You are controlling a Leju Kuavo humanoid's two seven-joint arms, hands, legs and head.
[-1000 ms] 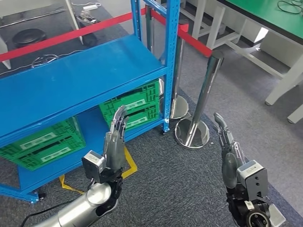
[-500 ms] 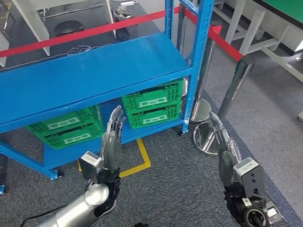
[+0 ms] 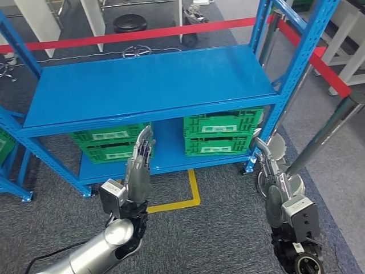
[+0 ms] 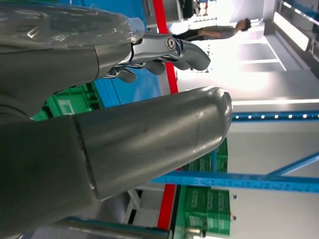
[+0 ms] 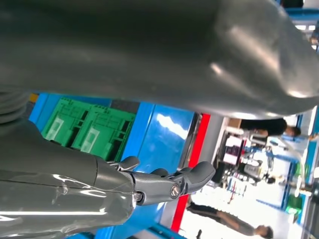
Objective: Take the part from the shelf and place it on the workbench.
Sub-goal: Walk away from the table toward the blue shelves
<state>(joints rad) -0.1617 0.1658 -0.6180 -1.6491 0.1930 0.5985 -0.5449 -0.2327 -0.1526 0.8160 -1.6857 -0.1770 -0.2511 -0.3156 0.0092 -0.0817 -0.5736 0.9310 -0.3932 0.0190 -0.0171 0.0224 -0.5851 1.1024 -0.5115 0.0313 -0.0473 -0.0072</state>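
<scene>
A blue metal shelf (image 3: 150, 85) stands ahead in the head view, its middle board bare. On its lowest board sit two stacks of green crates, one on the left (image 3: 109, 144) and one on the right (image 3: 222, 132). No part can be made out from here. My left hand (image 3: 138, 171) is raised in front of the shelf, fingers straight and together, holding nothing; its wrist view shows the fingers (image 4: 165, 50) together. My right hand (image 3: 271, 171) is up near the shelf's right post, also with straight fingers (image 5: 169, 181) and nothing in it.
A red barrier tape (image 3: 129, 37) runs behind the shelf, held by steel posts (image 3: 318, 142) with round bases at the right. A yellow floor mark (image 3: 189, 197) lies on grey carpet before the shelf. White table legs (image 3: 348, 63) stand at far right.
The whole view has swung to the left across the scene, so the shelf now sits centred and both stacks of crates show. Both hands keep the same raised pose.
</scene>
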